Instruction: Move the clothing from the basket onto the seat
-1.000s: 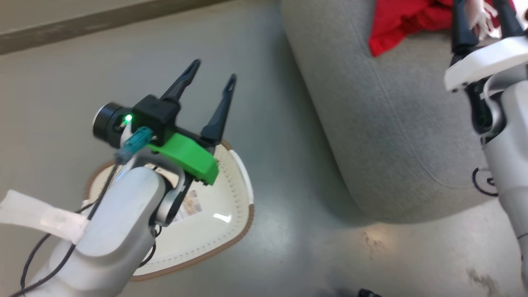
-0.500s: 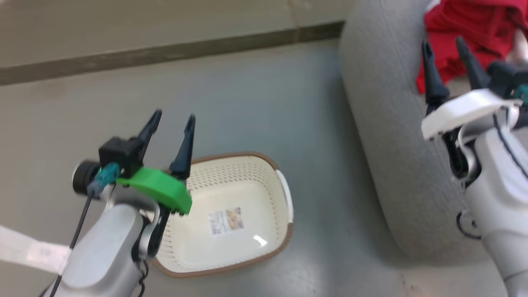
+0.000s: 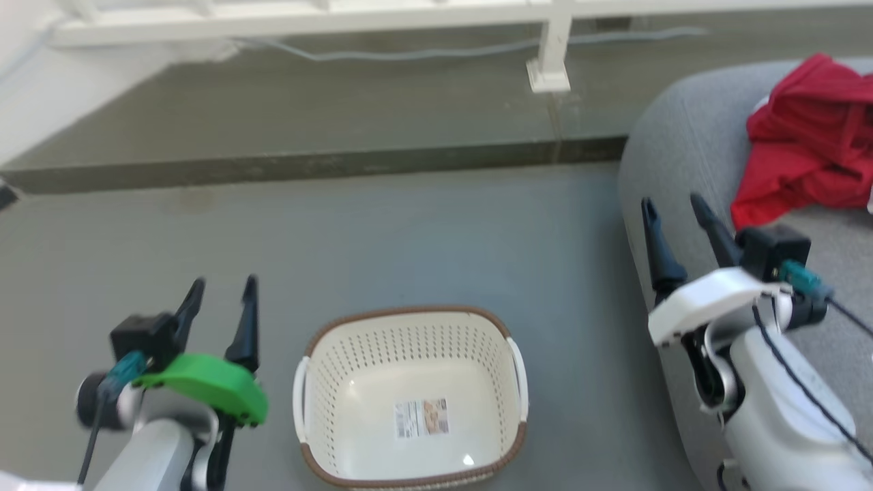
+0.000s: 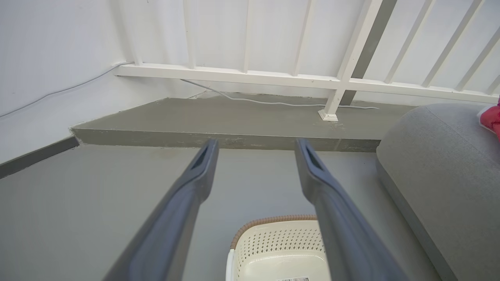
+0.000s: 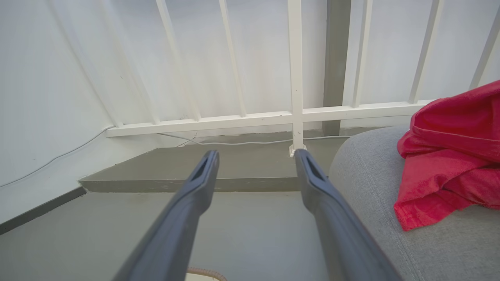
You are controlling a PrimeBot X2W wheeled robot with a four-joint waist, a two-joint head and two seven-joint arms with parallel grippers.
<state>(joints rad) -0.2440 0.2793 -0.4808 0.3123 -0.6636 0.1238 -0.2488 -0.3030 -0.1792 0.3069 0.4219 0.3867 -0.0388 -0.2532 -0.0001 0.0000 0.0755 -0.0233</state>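
Red clothing [image 3: 808, 146] lies heaped on the grey seat [image 3: 682, 157], close to the seat's rounded far corner; the cream basket [image 3: 409, 312] stands on the grey floor [image 3: 409, 232], near the seat's curved edge but not touching it, a label sticker [image 3: 421, 417] plain on its bottom; the left fingers [image 3: 247, 320] are spread wide and hold nothing, raised above the floor just beside the basket's left side; the right fingers [image 3: 656, 249] are likewise spread wide and hold nothing, over the seat's edge, near the clothing but apart from it; a white railing [image 3: 549, 48] runs behind.
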